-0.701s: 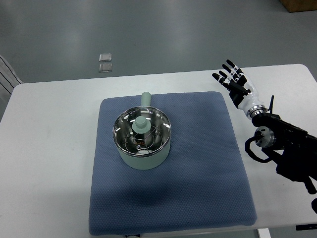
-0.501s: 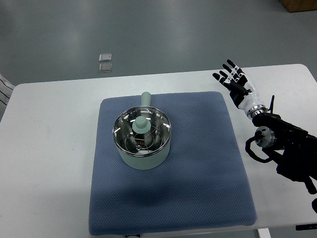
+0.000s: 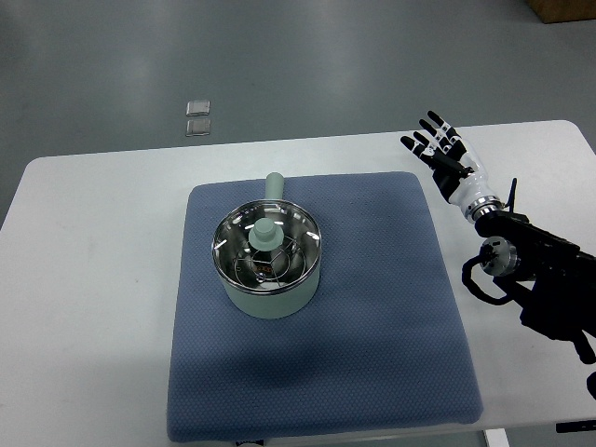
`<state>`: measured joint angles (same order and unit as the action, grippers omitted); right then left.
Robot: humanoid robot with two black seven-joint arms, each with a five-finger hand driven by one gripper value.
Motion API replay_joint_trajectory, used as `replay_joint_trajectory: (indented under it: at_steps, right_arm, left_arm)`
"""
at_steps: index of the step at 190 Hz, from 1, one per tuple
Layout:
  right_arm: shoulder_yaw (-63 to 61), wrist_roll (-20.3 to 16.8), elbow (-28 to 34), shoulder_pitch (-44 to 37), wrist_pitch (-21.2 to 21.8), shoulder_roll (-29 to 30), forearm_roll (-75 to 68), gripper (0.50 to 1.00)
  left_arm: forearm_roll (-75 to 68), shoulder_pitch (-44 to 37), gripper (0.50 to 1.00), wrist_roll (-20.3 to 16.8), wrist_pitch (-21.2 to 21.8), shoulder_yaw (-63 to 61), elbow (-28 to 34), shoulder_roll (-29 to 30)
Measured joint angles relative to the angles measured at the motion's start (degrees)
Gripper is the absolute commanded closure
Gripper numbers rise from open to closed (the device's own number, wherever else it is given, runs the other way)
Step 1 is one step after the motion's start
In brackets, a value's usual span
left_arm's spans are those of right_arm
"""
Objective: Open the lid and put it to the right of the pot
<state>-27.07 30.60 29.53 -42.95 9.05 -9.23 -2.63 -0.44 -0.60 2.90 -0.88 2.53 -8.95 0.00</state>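
I see a white table (image 3: 102, 279) with a big blue cloth mat (image 3: 372, 307) lying in the middle of it. On the left half of the mat stands a pale green round pot (image 3: 270, 296) with a short green handle (image 3: 275, 185) sticking out of its far side. The clear glass lid (image 3: 267, 246) with the shiny metal rim is sitting on top of the pot, and its green knob (image 3: 264, 233) stands in the middle. Nothing is touching the lid. Past the table, on the grey floor, lie two small clear square things (image 3: 197, 117), one just behind the other. Far to the right, well apart from the pot, is my right hand (image 3: 444, 156), black and white. It is up over the table's right side, just past the mat's edge. Its fingers (image 3: 434, 122) are spread wide and hold nothing. The dark arm (image 3: 540, 279) comes in from the right edge.
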Motion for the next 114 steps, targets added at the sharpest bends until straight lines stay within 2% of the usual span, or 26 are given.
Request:
replay_joint_trajectory:
  at_steps: [114]
  right_arm:
    - [0.3,0.0,-0.1,-1.4,-0.1,-0.1,0.2,0.574]
  left_arm:
    - [0.0,0.1,0.500,0.0,0.0,-0.1,0.0,0.0]
